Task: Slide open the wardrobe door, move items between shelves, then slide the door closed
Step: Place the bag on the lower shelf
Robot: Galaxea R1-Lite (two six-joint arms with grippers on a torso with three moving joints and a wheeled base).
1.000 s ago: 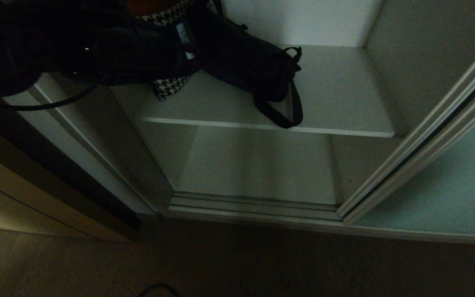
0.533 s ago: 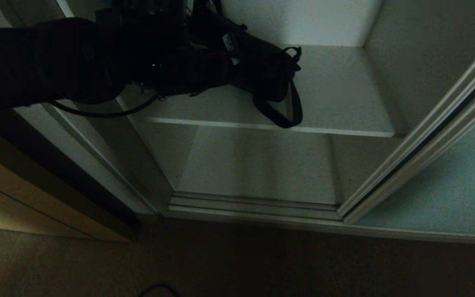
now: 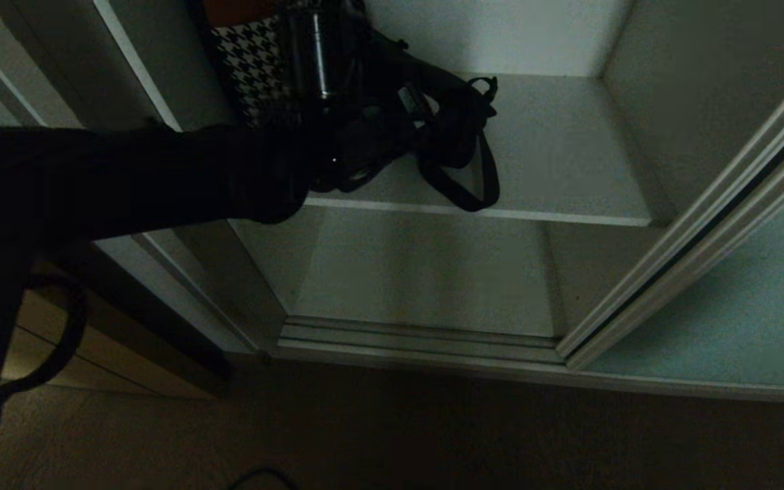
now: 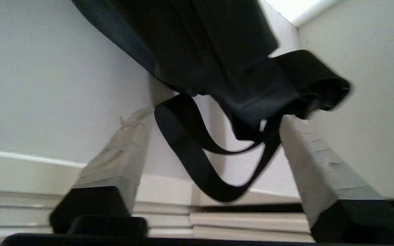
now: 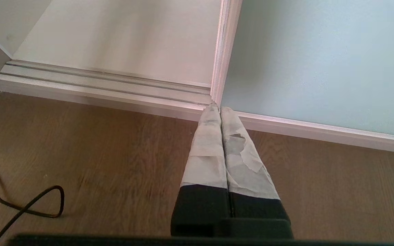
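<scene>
Wardrobe shelf [image 3: 555, 156] holds black bag [image 4: 217, 51]; left hand [image 4: 214, 126] spread wide, gripping nothing.

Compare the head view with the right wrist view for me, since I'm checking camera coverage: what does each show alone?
Head view only: the black bag on the shelf, with the left arm reaching to it.
Right wrist view only: the right gripper, shut, over the floor, and a black cable.
Both: the sliding wardrobe door and bottom track.

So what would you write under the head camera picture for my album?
The robot's left arm reaches into the open wardrobe toward a black bag on the shelf, sliding door pushed aside.
</scene>
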